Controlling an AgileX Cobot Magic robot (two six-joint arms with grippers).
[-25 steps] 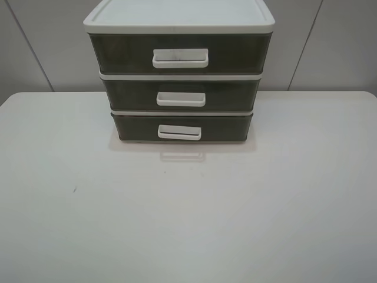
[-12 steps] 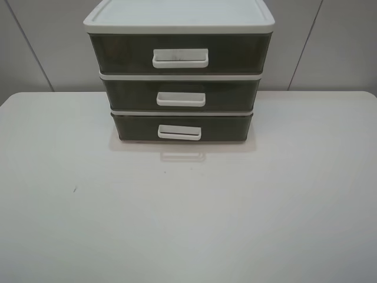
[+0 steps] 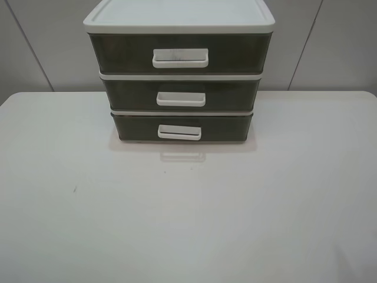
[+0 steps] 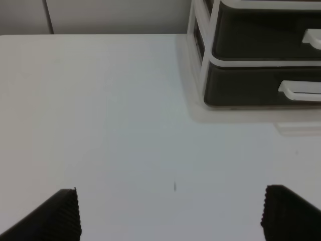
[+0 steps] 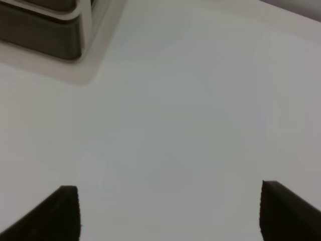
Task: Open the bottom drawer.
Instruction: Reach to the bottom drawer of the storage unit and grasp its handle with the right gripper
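Smoky-brown translucent plastic bottom drawer (image 3: 224, 127) shut, untouched; left gripper (image 4: 170, 203) & right gripper (image 5: 168, 203) spread wide, empty, well apart; whole pull to do.

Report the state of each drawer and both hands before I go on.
bottom drawer: shut, handle untouched.
middle drawer: shut.
top drawer: shut.
left hand: open, empty, above the table, apart from the drawers.
right hand: open, empty, above the table.
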